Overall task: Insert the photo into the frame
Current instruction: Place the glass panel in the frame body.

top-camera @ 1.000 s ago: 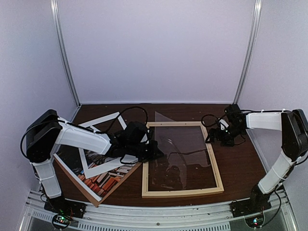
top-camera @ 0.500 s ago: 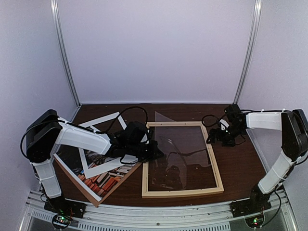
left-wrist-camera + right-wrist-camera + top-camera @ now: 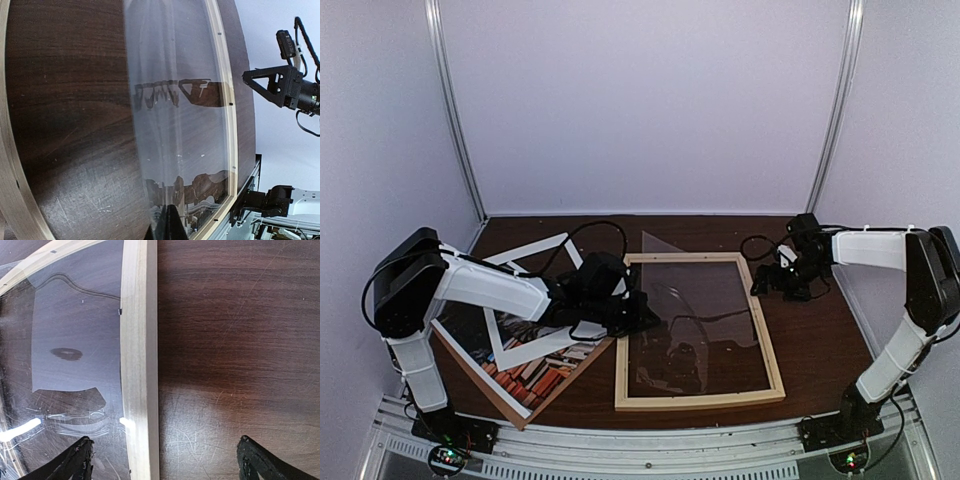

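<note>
The frame [image 3: 700, 401] of light wood lies flat in the middle of the table. A clear sheet [image 3: 692, 300] rests askew in it, one corner poking past the far left rail. My left gripper [image 3: 648, 322] is shut on the sheet's left edge; in the left wrist view its closed fingers [image 3: 170, 226] pinch the sheet [image 3: 170, 100]. My right gripper [image 3: 767, 285] is open, and its fingertips [image 3: 80, 457] straddle the frame's right rail [image 3: 140, 365] just above it. The photo [image 3: 545, 372] lies at the left, partly under the left arm.
A white mat border [image 3: 520, 352] lies on the photo, and a brown backing board [image 3: 520, 410] lies under it. The far part of the mat border [image 3: 535, 248] lies behind the left arm. The right gripper [image 3: 280, 87] shows in the left wrist view.
My right gripper has shifted slightly toward the back along the frame's right rail. The left arm and the clear sheet have not visibly moved.
</note>
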You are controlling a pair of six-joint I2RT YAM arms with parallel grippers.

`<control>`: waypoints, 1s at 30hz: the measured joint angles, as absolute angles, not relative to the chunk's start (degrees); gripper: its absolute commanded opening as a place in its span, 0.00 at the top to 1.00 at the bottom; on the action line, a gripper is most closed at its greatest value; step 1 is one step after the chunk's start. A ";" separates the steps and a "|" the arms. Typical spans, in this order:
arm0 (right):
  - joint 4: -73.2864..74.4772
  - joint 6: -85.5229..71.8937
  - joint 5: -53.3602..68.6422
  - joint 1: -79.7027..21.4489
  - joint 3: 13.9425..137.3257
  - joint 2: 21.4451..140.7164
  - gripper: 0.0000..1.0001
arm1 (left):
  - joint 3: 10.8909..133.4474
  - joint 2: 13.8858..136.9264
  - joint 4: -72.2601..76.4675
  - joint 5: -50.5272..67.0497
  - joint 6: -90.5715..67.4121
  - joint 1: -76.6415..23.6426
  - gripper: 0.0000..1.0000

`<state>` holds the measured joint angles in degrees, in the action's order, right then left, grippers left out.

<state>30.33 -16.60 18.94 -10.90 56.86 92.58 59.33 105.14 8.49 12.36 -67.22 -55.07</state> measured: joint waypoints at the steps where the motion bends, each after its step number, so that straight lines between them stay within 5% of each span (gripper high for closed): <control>1: 30.35 -16.60 18.83 -10.87 56.88 92.58 0.00 | 59.31 105.01 8.49 12.36 -67.22 -55.07 1.00; 30: 30.48 -16.40 18.04 -10.24 57.06 92.58 0.01 | 58.06 103.94 8.51 12.16 -69.08 -55.27 1.00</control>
<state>30.48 -16.40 18.04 -10.24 57.06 92.58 58.06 103.94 8.51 12.16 -69.08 -55.27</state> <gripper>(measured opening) 0.990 0.010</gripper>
